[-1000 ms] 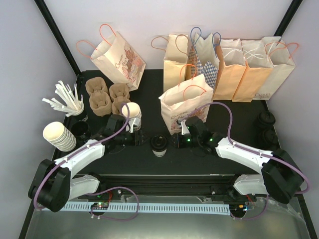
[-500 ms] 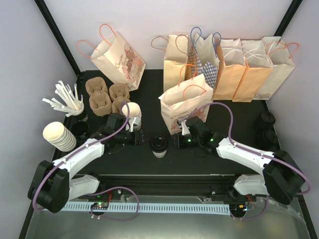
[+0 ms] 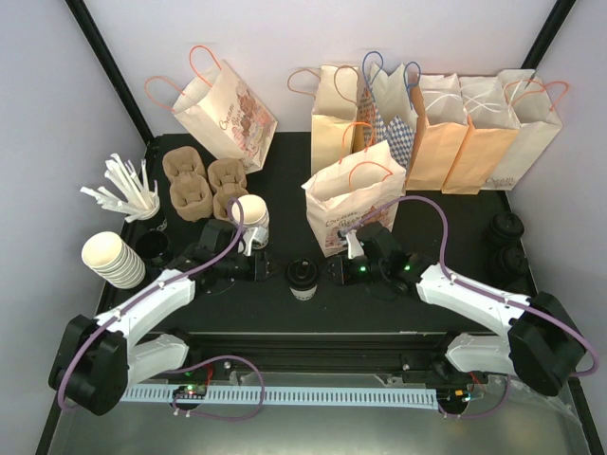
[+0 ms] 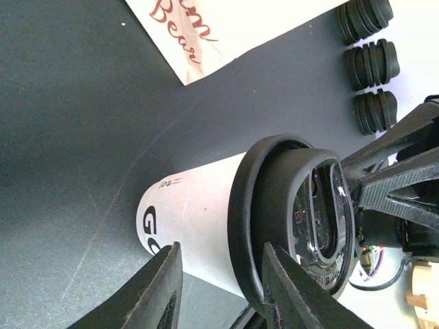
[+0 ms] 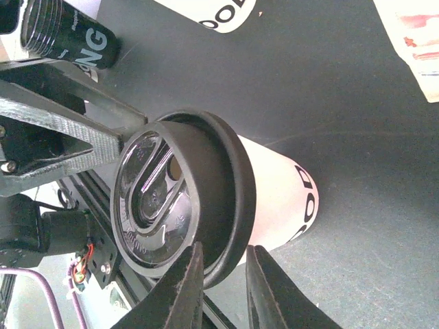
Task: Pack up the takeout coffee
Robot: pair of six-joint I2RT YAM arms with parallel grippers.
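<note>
Black end effector fingers flank the takeout coffee (image 3: 302,276), one arm on each side.
Left end effector (image 4: 221,247): fingers apart, cup wall ahead of the gap, no clamp. Right end effector (image 5: 225,247): fingers narrowly apart at the lid (image 5: 180,205) rim; cannot tell if they pinch it. Cup stands upright on the worktop (image 3: 285,171), near the printed bag (image 3: 353,194). Judgement: light, thin paper wall dents easily and the lid may pop off. Grip gently just under the lid.

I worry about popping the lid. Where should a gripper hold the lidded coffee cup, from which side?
Clamp the takeout coffee on its white paper wall just under the black lid, level from the side: it stands upright, and the overhanging rim should stop slipping.
</note>
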